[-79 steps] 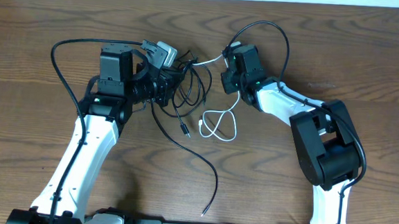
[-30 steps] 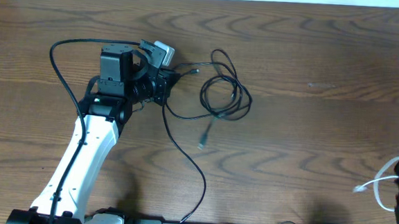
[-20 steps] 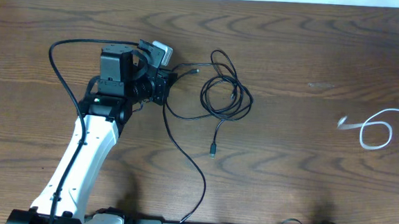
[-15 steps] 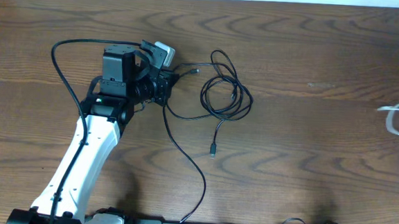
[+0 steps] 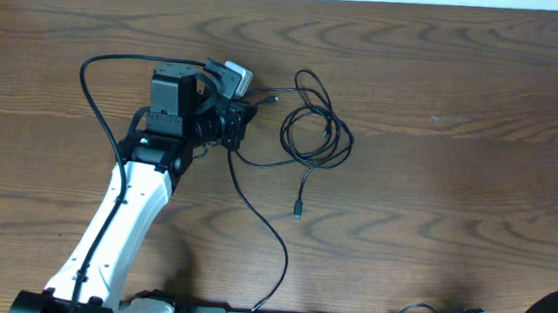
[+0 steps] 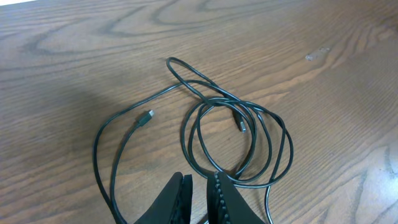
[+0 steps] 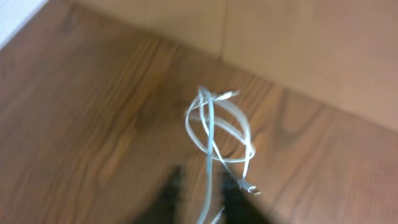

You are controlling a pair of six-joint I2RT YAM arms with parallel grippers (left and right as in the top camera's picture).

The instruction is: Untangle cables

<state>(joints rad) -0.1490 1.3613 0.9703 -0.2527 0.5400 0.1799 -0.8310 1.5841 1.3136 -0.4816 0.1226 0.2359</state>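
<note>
White left arm (image 5: pixel 121 205) extended, end effector (image 6: pixel 200 190) beside black cables (image 6: pixel 249 107)

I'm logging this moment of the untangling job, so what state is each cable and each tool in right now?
Black cables: lying on the table, loosely coiled over each other, plug ends free.
White cable: looped on itself, away from the black ones, at the right tool.
Left tool: slightly open, at the coil's edge.
Right tool: blurred, slightly open.
</note>
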